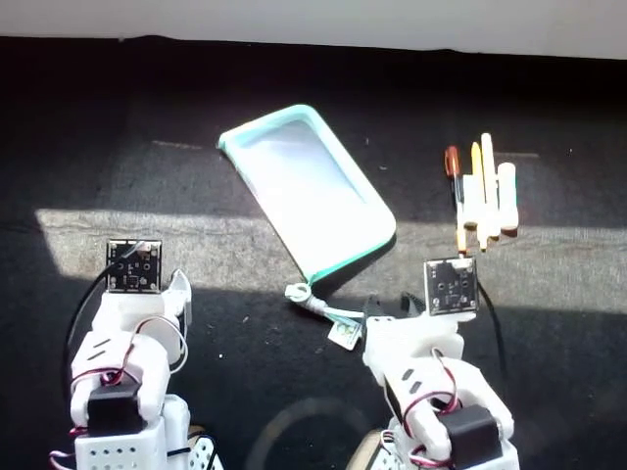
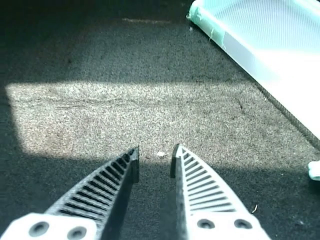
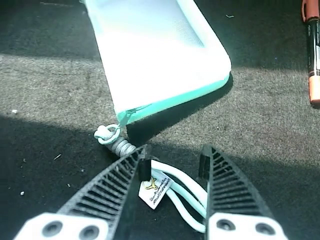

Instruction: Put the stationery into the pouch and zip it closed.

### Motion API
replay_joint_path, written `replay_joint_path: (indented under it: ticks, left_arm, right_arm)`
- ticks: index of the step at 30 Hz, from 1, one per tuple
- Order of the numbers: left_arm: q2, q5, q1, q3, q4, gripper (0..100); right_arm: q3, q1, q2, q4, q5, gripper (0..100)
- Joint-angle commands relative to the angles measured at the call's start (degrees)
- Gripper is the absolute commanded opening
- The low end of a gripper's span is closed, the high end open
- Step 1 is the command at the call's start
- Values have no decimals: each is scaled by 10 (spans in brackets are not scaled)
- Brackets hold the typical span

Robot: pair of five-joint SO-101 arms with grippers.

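Right gripper (image 3: 175, 154) released, straddling white cord strap (image 3: 176, 194) at flat mint-edged translucent pouch (image 1: 304, 191)'s zipper end. Left gripper (image 2: 155, 152) parted, empty, beside pouch. Orange and white pens (image 1: 482, 196) lie well apart from pouch; you've packed nothing yet.

White, teal-edged pouch (image 1: 306, 189); dark grey table (image 1: 147, 196)

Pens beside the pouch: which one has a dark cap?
The pen nearest the pouch, brown-capped with a black barrel; the other pens are yellow or white.
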Motion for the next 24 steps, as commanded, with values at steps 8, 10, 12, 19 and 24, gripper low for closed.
replay_joint_path:
  ticks: [8, 10, 12, 19, 24]
  left_arm:
    - [7, 11, -7, -35, 37, 161]
    - [20, 11, -7, -55, 71, 162]
    - [62, 11, -7, -87, 97, 162]
    - [371, 10, -73, -271, 113, 162]
    - [538, 9, -79, -347, 114, 158]
  right_arm:
    - [-194, -132, 360, -22, -2, 260]
    - [-218, -147, 454, -23, 16, 289]
    - [-236, -155, 541, -31, 93, 289]
    - [-345, -156, 756, -64, 165, 289]
    - [-458, -169, 879, -49, 133, 289]
